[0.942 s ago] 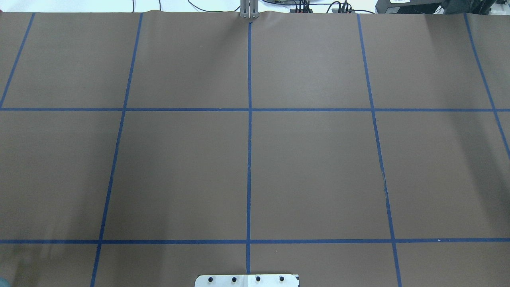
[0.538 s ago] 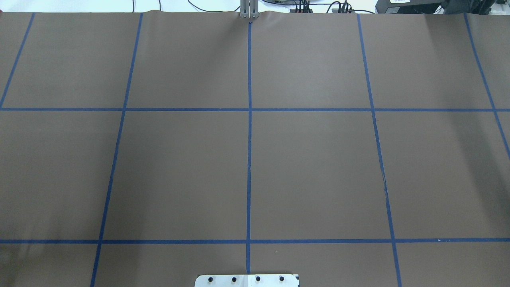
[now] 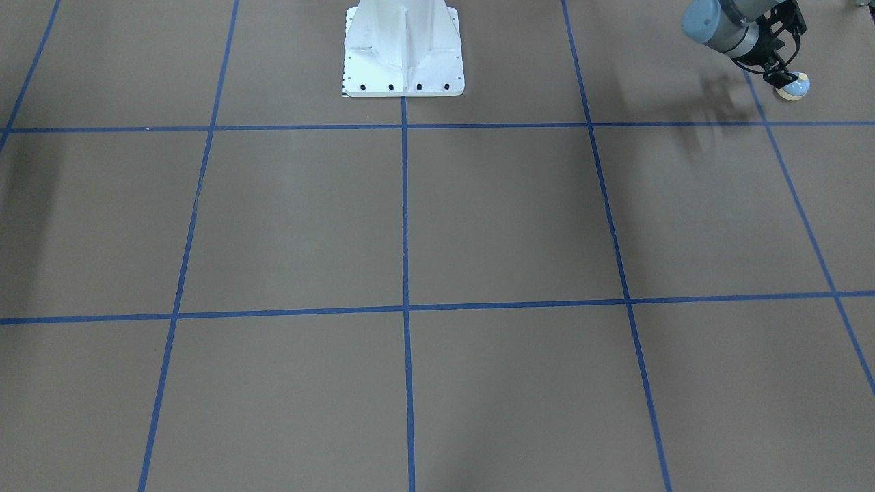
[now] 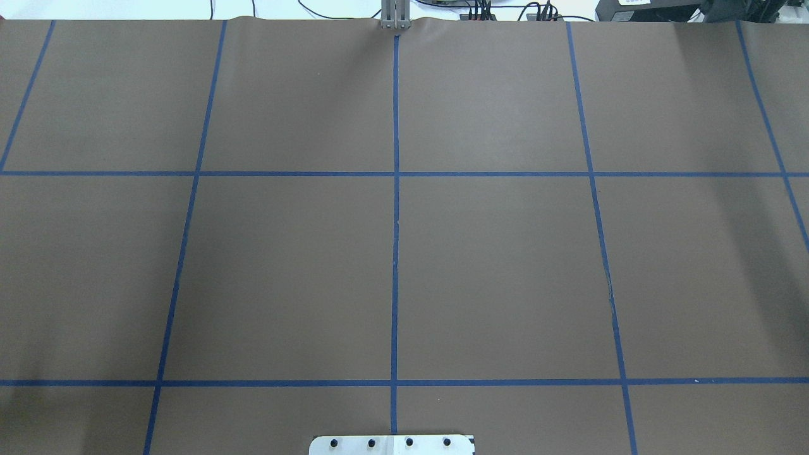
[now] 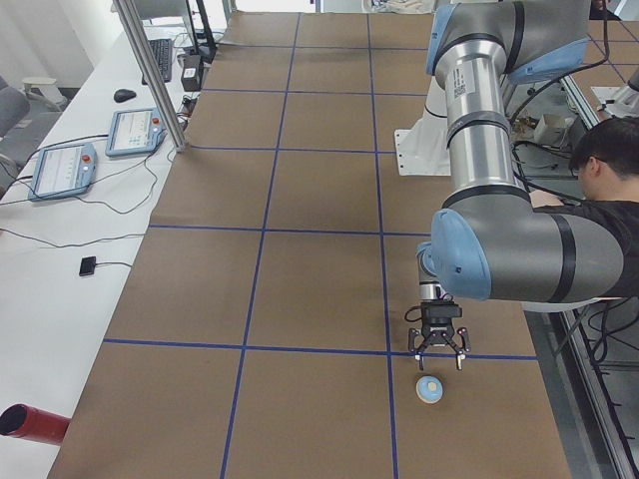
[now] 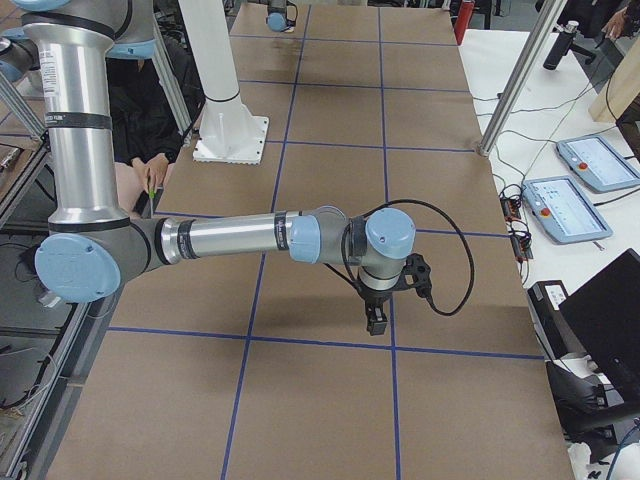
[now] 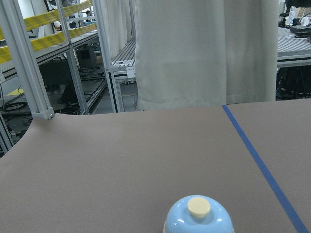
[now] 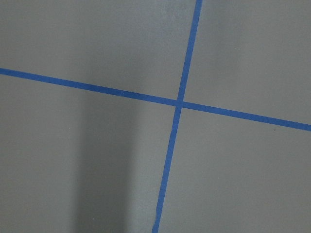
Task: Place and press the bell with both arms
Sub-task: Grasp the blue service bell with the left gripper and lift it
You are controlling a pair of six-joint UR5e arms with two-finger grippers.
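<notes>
Left gripper [image 5: 438, 351]: fingers spread wide, pinching nothing; tilted far from straight down, fingertips close to the bell but clear of it in the left side view; impossible to say whether directly above it or a little beside it.
Left arm [image 5: 479, 150]: one silver link standing upright, elbow bent, the next link lying level, wrist slanting down to the gripper.
Bell [image 5: 430, 389]: upright on the brown table cover, cream button on top, near the table's end on the robot's left, just beside a blue tape line.
Right gripper [image 6: 376, 320]: pointing straight down near a crossing of tape lines; spread or pressed together, cannot tell.
Right arm [image 6: 230, 238]: forearm stretched level across the table, black cable looping off the wrist.
Table [image 4: 505, 253]: brown cover with a blue tape grid; white pedestal [image 3: 403, 48] at the robot's edge.
</notes>
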